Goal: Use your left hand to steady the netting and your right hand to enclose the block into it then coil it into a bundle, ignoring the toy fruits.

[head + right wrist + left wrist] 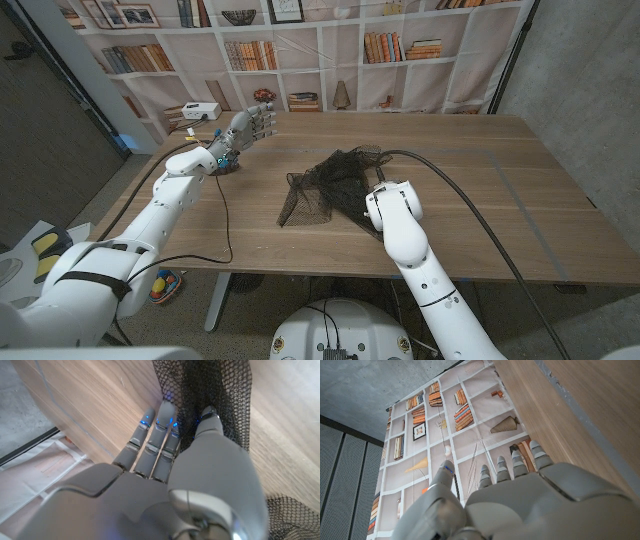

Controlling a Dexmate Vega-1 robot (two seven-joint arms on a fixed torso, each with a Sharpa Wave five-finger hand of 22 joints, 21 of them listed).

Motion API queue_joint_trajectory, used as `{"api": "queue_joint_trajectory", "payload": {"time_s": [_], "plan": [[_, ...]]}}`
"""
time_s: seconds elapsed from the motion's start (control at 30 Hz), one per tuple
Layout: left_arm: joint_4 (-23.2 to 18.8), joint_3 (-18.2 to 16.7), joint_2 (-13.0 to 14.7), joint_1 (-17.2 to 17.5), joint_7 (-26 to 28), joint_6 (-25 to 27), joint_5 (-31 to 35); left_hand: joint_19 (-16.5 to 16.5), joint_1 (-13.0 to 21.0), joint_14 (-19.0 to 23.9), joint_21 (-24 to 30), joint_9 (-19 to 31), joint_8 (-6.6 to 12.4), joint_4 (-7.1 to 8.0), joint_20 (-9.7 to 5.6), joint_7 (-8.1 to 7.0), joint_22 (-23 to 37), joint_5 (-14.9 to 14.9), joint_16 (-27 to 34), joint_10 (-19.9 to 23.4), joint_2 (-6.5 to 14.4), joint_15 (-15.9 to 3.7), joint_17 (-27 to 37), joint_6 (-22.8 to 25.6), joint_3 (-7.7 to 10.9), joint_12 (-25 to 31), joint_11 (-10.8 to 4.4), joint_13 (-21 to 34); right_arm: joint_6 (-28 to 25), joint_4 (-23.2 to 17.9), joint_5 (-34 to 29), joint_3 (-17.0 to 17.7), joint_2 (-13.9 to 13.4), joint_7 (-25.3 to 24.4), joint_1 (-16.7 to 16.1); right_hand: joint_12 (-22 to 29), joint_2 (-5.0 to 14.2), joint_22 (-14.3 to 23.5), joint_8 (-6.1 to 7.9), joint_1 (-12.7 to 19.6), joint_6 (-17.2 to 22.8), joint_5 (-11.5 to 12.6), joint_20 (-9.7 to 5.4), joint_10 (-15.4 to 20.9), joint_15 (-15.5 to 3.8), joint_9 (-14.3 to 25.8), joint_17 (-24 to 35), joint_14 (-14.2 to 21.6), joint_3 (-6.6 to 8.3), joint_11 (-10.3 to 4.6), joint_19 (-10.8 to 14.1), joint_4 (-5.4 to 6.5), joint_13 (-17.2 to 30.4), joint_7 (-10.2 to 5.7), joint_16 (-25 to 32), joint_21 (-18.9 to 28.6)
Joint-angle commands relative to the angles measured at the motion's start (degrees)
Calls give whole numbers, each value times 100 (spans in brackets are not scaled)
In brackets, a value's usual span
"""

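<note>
Left robot hand (248, 126) is seen raised near the tabletop's (480, 190) far left edge, fingers (512, 467) spread wide, nothing held, well apart from the netting (325, 185). The netting lies bunched at mid-tabletop, dark mesh partly fanned toward the near side. Right robot hand (170, 450) is placed on/against the mesh w/ fingers bent in toward the thumb and close together; whether mesh is pinched can't be told. No block is made out; it may be hidden under mesh or arm.

Judged step: steadying not yet set up. To be done well, the left robot hand should be brought across & pressed on the netting's left edge before anything is tucked, so the mesh isn't dragged. The block should be located first, then mesh folded over it and rolled slowly, w/ snagged fingertips watched for.
</note>
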Motion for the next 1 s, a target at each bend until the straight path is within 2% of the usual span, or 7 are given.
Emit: {"api": "queue_joint_trajectory", "payload": {"time_s": [0.03,0.1,0.13,0.17,0.57,0.83,1.0], "plan": [[-63,-28,25,47,9,38,4,30,-44,3,-15,20,-19,-8,12,-24,12,20,2,-32,-20,24,15,-38,-15,-22,29,24,-999,-149,235,-344,-732,-1933,-318,38,257,14,-129,139,672,-24,-112,-36,-410,-185,68,19,76,-14,-114,-69,119,480,95,32],[-129,-47,35,93,29,45,-13,30,-45,3,-15,20,-21,-8,12,-26,12,21,2,-29,-20,27,15,-42,-16,-21,36,24,-1276,-135,160,-354,-732,-2479,-405,27,263,15,-140,174,697,-28,-128,-45,-423,-234,55,-23,92,-12,-151,-85,111,507,84,36],[-132,-47,36,95,32,48,-13,30,-46,3,-15,20,-21,-8,12,-25,12,21,2,-31,-20,26,15,-43,-16,-21,32,24,-1282,-131,158,-353,-729,-2494,-408,31,263,15,-148,179,704,-31,-127,-21,-427,-259,55,-24,94,-10,-153,-86,105,518,90,45],[-180,-58,46,127,44,54,-21,31,-46,7,-15,20,-21,-8,11,-24,12,21,3,-31,-20,26,15,-42,-16,-21,28,24,-1441,-127,117,-350,-711,-2790,-448,28,271,15,-160,192,704,-32,-139,-21,-435,-288,61,-17,103,-24,-175,-90,101,527,101,47],[-481,-116,100,324,130,94,-91,39,-50,3,-13,20,-18,-7,10,-16,13,24,3,-26,-17,25,14,-40,-15,-18,18,24,-2103,-96,5,-303,-523,-4587,-599,63,268,5,-227,215,763,-51,-199,43,-471,-559,286,52,114,-117,-177,-65,126,502,83,151],[-779,-182,175,540,209,147,-164,44,-53,2,-12,20,-16,-7,10,-25,13,25,3,-26,-15,25,14,-37,-15,-18,28,24,-2419,189,91,-335,-323,-5658,-546,65,244,-4,-274,201,747,-63,-236,9,-469,-719,488,62,93,-166,-248,-38,154,450,34,195],[-1037,-252,245,733,302,165,-218,45,-54,3,-12,20,-15,-7,10,-21,13,26,4,-19,-13,27,14,-35,-14,-15,27,24,-2350,356,372,-404,-379,-6194,-388,77,218,-7,-301,172,721,-73,-293,-28,-472,-812,611,20,59,-229,-347,-9,206,393,-25,204]]}}
